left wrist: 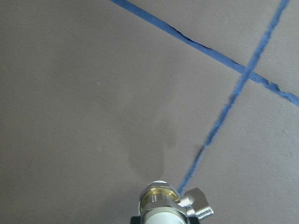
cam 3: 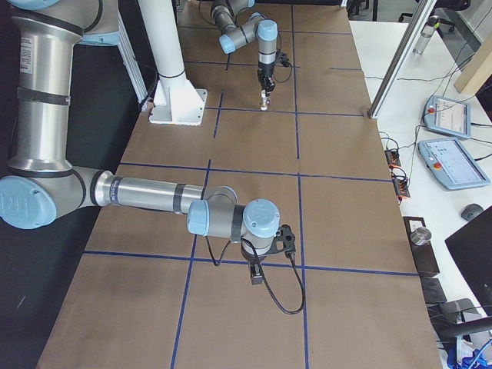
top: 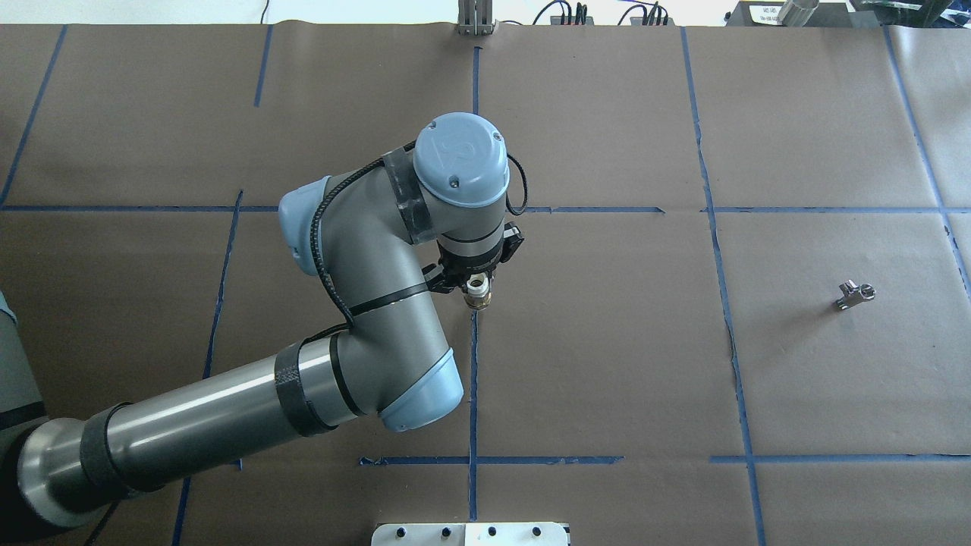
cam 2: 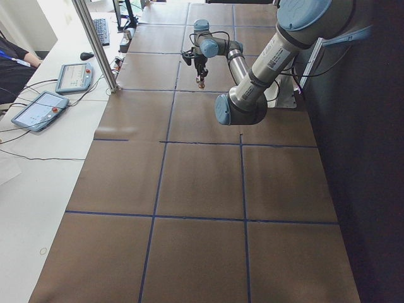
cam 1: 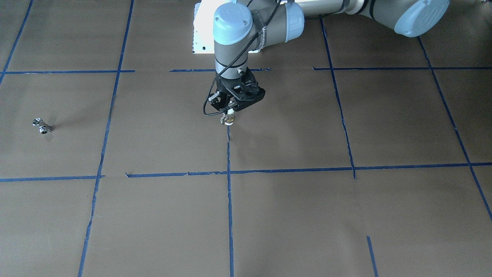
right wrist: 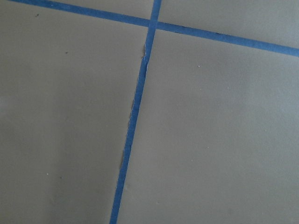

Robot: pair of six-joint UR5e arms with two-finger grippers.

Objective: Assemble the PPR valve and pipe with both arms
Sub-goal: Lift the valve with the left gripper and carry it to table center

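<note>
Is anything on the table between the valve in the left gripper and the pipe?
Nothing visible does. The PPR valve is held in the left gripper at mid-table; the pipe lies alone to the robot's right. Between them only brown paper and blue tape lines show.

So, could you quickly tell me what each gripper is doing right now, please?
Left gripper: shut on the PPR valve.
Right gripper: empty, holding still above the table; whether open or shut cannot be told, seen only from the side.

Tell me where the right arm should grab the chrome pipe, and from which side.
Grip the pipe across its straight body, coming down from above. It lies flat on the paper, so both flanks are free; staying off the open ends should leave one clear for the valve.
</note>
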